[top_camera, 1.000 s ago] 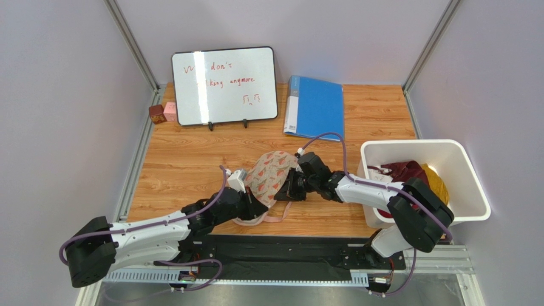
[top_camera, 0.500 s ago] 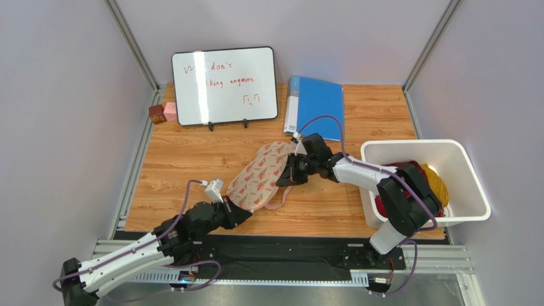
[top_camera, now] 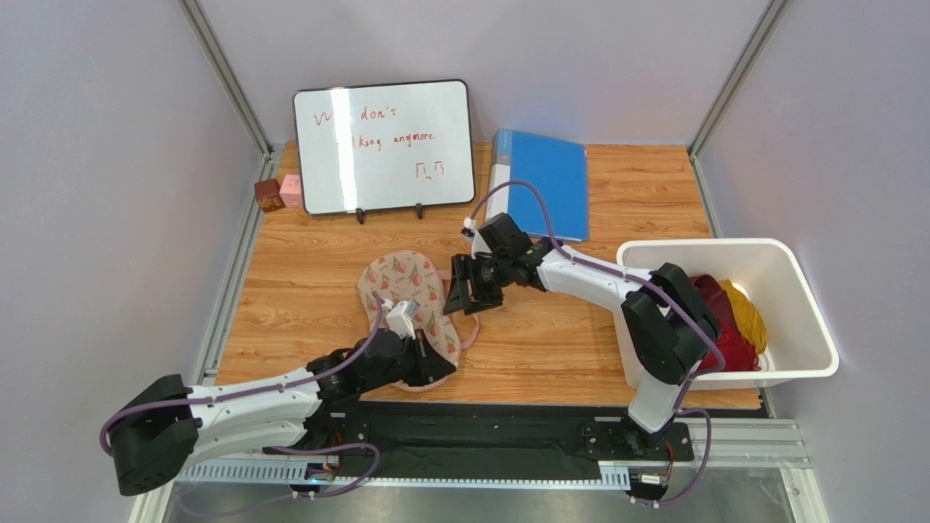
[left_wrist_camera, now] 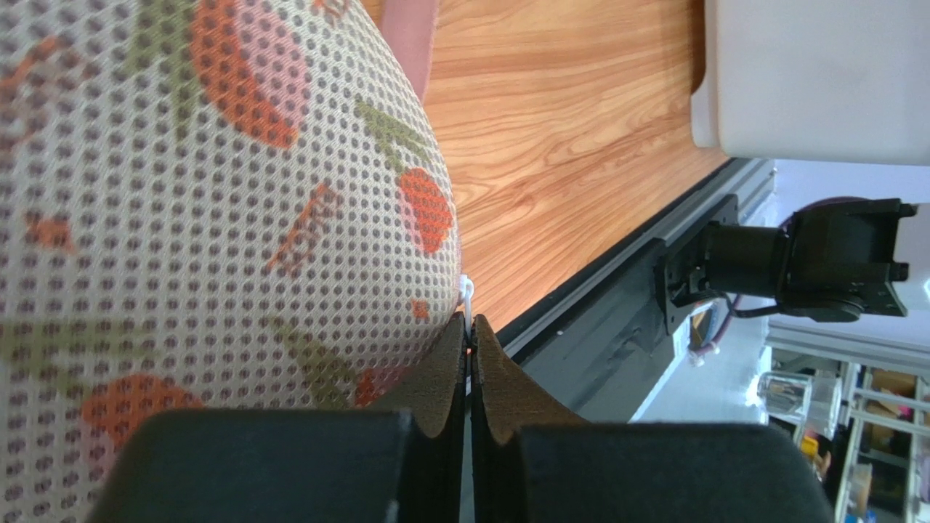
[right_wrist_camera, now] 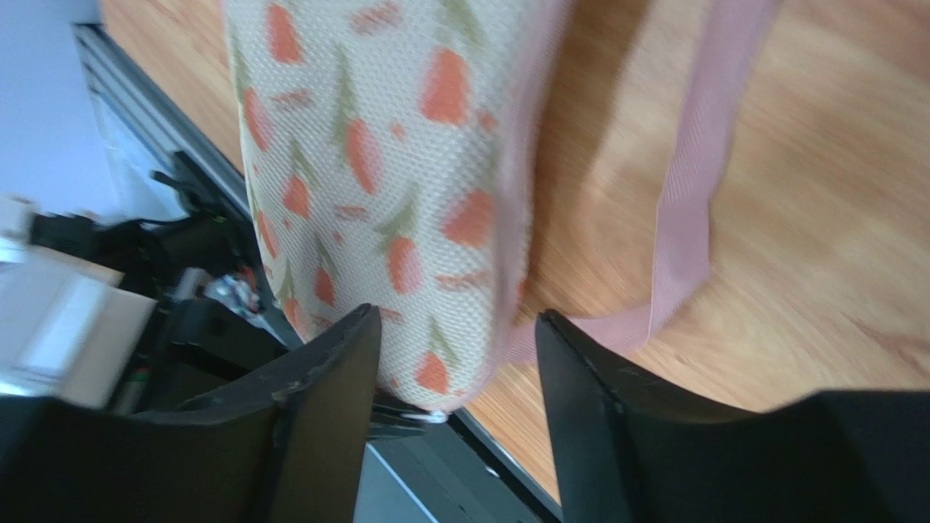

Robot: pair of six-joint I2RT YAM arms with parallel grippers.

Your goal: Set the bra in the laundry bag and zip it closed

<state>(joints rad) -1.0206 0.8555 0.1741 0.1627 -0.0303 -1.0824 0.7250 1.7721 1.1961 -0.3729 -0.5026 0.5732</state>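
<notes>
Desk (top_camera: 328, 272) first, with the laundry bag (top_camera: 406, 292) lying flat across its middle, one end pointing toward the arms. The bra is not showing anywhere, so it is probably sitting inside. The left arm is reaching low over the near edge, the left gripper (left_wrist_camera: 469, 327) pressed together on what looks like a small pale tab at the bag's rim, likely anchoring it. The right arm is stretching in sideways, the right gripper (right_wrist_camera: 458, 327) spread and hovering just beside the bag, gripping nothing.

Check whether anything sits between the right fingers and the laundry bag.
Nothing visible does. The open right fingers sit right beside the laundry bag; only bare table and the bag's own pink strap lie nearby.
</notes>
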